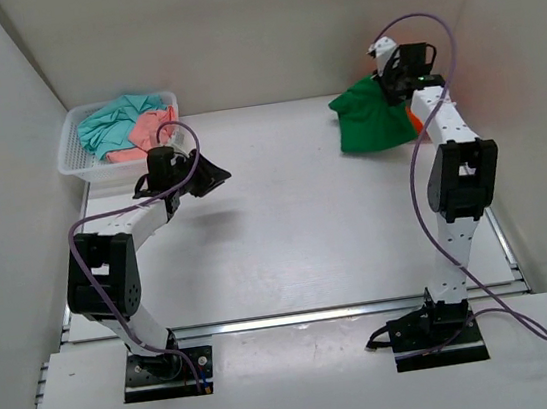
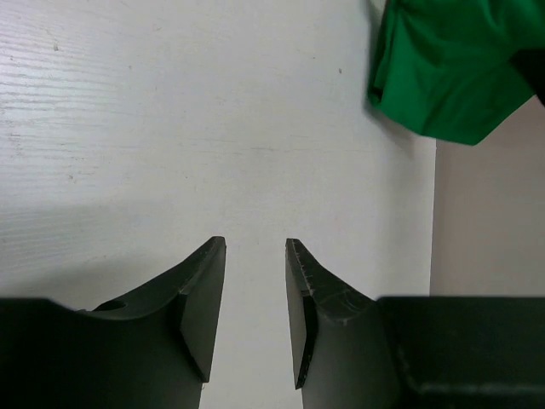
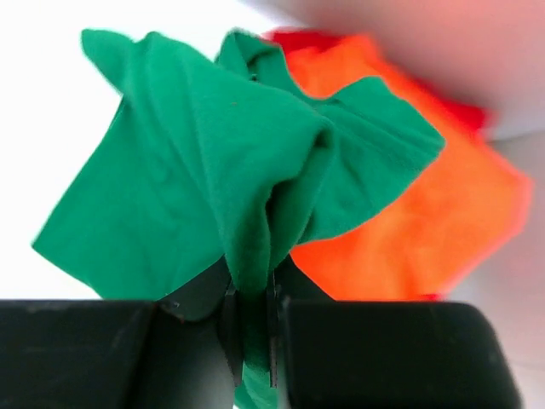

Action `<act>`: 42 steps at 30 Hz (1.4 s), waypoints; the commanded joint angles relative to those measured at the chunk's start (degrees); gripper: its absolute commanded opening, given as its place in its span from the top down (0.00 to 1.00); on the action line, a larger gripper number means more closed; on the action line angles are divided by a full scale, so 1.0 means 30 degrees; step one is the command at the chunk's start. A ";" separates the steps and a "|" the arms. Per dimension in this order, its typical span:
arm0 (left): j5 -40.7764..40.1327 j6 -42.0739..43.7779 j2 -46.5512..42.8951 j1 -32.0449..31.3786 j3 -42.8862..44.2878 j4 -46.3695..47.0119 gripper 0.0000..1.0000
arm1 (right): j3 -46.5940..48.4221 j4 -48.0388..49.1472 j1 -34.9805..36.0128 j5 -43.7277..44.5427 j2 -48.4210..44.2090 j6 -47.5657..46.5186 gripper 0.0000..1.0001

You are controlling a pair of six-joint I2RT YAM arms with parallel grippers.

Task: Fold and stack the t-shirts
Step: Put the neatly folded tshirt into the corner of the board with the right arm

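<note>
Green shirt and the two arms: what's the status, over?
Right fingers shut on green shirt. Left fingers open, empty, above table. Orange shirt close behind.

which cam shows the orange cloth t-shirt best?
Right wrist: the orange cloth t-shirt fills the right half, partly behind the green cloth t-shirt pinched by the right gripper. Top external shows only an orange sliver; left wrist shows none.

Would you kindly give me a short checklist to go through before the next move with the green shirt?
1. Right gripper shut on the bright green cloth t-shirt: ok.
2. Green shirt separate from the orange cloth t-shirt behind it: cannot tell.
3. Left gripper open, holding nothing: ok.
4. White table bare between the arms: ok.
5. Green shirt lying flat for folding: not ok, bunched.
</note>
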 commanded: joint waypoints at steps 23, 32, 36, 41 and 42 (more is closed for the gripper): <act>-0.0340 0.0765 0.0824 0.0000 -0.0069 0.0303 0.54 | 0.7221 0.5874 -0.3984 0.5188 0.7047 0.1700 1.00; -0.0575 0.0882 0.0707 -0.0117 -0.0276 0.0304 0.54 | 0.6803 0.7080 -0.4014 0.5449 0.6750 0.1582 0.90; -0.0516 0.0970 0.0620 -0.0175 -0.0451 0.0129 0.54 | 0.6015 0.8190 -0.3749 0.7761 0.6079 0.1262 0.99; -0.0487 0.0913 0.0502 -0.0175 -0.0656 0.0129 0.54 | 0.5692 0.9216 -0.3807 0.7208 0.5228 0.1555 0.75; -0.0487 0.0911 0.0386 -0.0175 -0.0657 0.0128 0.54 | 0.5604 0.9333 -0.3750 0.7674 0.5053 0.1525 0.48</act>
